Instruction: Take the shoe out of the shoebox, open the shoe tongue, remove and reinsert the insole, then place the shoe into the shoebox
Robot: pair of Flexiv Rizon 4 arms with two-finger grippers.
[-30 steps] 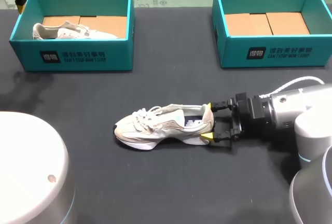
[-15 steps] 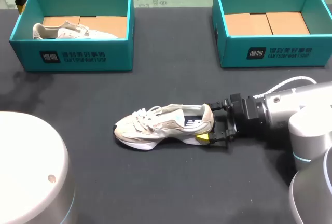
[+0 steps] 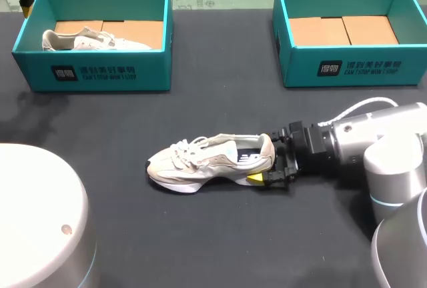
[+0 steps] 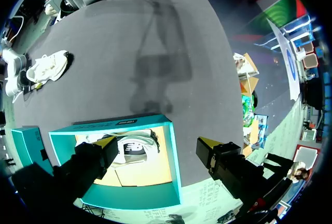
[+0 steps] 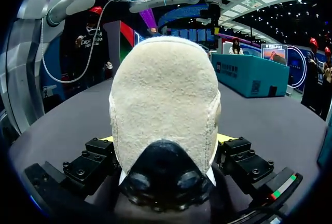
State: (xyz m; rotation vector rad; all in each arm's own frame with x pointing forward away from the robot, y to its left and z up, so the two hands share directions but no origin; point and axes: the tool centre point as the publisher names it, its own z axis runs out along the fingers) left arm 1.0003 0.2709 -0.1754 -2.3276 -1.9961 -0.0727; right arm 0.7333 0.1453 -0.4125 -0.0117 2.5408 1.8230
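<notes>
Shoe [image 3: 210, 163] sits mid-bench [image 3: 220, 235], toe to the left and clear of both boxes, so I judge removal complete and tongue-opening the step in hand. Right gripper [image 3: 265, 157] straddles the heel, spread rather than clamped as far as I can see. Next it should close squarely on the heel, while the left gripper [image 4: 158, 142], released above the far-left shoebox [image 4: 175, 156], comes for the tongue.

Bare table [image 3: 220, 108] lies open between shoe [image 3: 207, 161] and right shoebox [image 3: 347, 68].
</notes>
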